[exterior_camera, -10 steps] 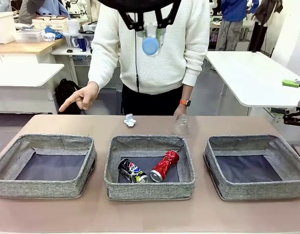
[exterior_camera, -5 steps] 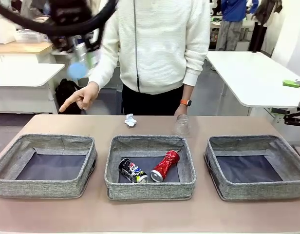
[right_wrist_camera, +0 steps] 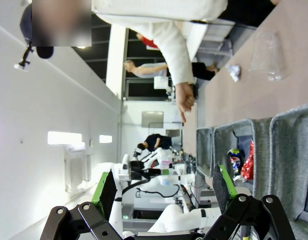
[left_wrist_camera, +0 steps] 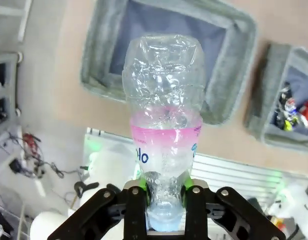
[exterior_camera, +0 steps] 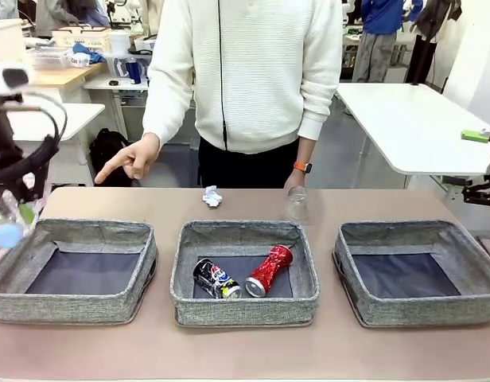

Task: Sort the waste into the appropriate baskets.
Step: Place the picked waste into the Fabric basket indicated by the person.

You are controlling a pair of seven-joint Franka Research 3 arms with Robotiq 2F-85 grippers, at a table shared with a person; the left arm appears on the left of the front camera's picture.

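The brown tabletop (exterior_camera: 245, 350) spans the front view, and a person (exterior_camera: 253, 72) in a white sweater stands at its far edge, one hand (exterior_camera: 130, 159) pointing down to the side and the other hand (exterior_camera: 297, 177) just behind the clear plastic cup. Three grey woven baskets sit in a row: the left basket (exterior_camera: 70, 306), the middle basket (exterior_camera: 245, 310) and the right basket (exterior_camera: 420, 310), well apart from each other. The left tool (left_wrist_camera: 165, 200), blurred at the tabletop's left end in the front view (exterior_camera: 10, 199), is clenched on the neck of the clear plastic bottle (left_wrist_camera: 164, 100), whose blue cap (exterior_camera: 5, 235) hangs beside the left basket's outer wall. The right tool (right_wrist_camera: 164, 192) stands released, fingers wide, off the tabletop's right end (exterior_camera: 485, 191). The crushed red can (exterior_camera: 269, 270) and crushed dark can (exterior_camera: 215, 278) lie touching in the middle basket. The clear plastic cup (exterior_camera: 296, 204) and the crumpled white paper wad (exterior_camera: 212, 196) rest on the tabletop behind that basket
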